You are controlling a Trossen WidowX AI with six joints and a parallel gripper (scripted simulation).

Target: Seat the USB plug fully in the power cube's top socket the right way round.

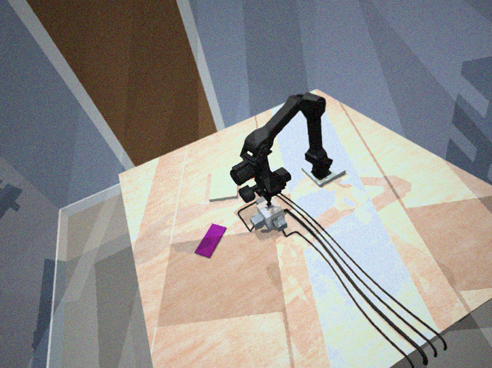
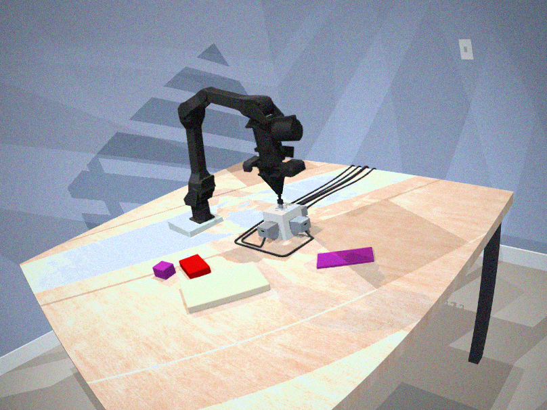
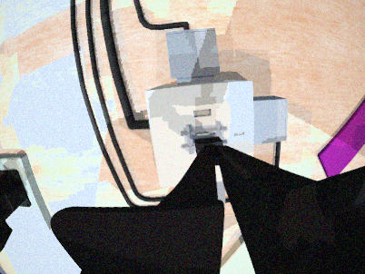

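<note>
The white power cube (image 1: 264,211) (image 2: 275,216) (image 3: 172,109) stands on the table, with a small slot (image 3: 202,112) on its top. My gripper (image 1: 268,203) (image 2: 279,199) (image 3: 213,154) points down over the cube's top and is shut on the USB plug (image 2: 279,206) (image 3: 208,141). The plug is upright, and a little light metal shows between the dark fingertips and the cube's top in the exterior view. The fingers hide the socket mouth, so I cannot tell how deep the plug is or which way round it faces.
Grey plugs (image 2: 268,229) (image 3: 192,54) stick out of the cube's sides, with black cables (image 1: 339,262) (image 3: 113,68) around it. A purple slab (image 1: 211,240) (image 2: 345,257) (image 3: 342,145), a pale slab (image 1: 221,186) (image 2: 225,287), a red block (image 2: 194,265) and a purple cube (image 2: 164,269) lie nearby.
</note>
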